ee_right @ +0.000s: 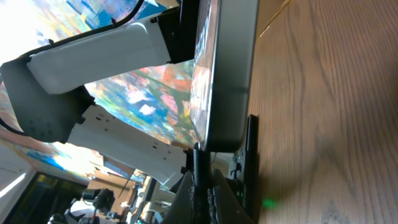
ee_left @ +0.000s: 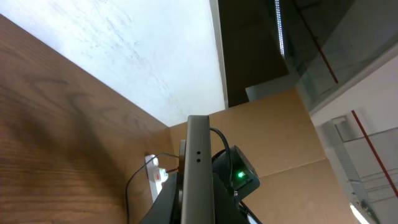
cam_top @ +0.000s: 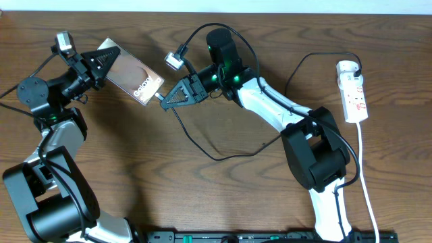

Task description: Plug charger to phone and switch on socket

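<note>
The phone (cam_top: 135, 77) is lifted off the table and tilted, its grey-brown face up, with my left gripper (cam_top: 101, 65) shut on its far end. In the left wrist view the phone (ee_left: 198, 168) shows edge-on between the shut jaws of that gripper (ee_left: 198, 208). My right gripper (cam_top: 164, 99) is shut on the charger's connector tip (ee_right: 199, 171), which meets the phone's near short edge (ee_right: 227, 74); how deep it sits is hidden. The charger's thin black cable (cam_top: 216, 156) loops over the table to its plug at the top of the white socket (cam_top: 354, 91).
The socket's white cord (cam_top: 364, 175) runs down the right side towards the front edge. The right arm's white link and black elbow (cam_top: 317, 152) lie between the phone and the socket. The left arm's elbow (cam_top: 47, 196) fills the lower left corner.
</note>
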You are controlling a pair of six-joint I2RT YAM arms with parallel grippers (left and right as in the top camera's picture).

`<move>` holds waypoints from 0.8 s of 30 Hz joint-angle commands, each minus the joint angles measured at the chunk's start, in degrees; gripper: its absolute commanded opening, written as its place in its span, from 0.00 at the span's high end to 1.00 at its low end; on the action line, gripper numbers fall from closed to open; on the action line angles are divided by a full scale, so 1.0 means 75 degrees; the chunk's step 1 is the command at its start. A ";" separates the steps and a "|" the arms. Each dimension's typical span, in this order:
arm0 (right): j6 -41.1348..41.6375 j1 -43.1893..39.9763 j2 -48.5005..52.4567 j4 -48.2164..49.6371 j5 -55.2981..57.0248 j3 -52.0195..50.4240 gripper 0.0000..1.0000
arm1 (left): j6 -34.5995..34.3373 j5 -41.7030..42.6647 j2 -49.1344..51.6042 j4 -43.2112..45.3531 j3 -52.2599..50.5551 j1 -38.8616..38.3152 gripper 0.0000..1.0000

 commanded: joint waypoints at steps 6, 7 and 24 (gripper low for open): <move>0.0070 0.0038 -0.0268 0.0026 -0.0070 0.0149 0.99 | 0.0102 0.0557 -0.0122 0.0099 0.0224 -0.0134 0.93; 0.0076 0.0038 -0.0268 0.0026 -0.0070 0.0149 0.99 | 0.0102 0.0571 -0.0122 0.0099 0.0224 -0.0134 0.93; 0.0469 0.0038 -0.0268 0.0029 -0.0070 0.0149 0.99 | 0.0093 0.0737 -0.0122 0.0391 0.0224 -0.0134 0.93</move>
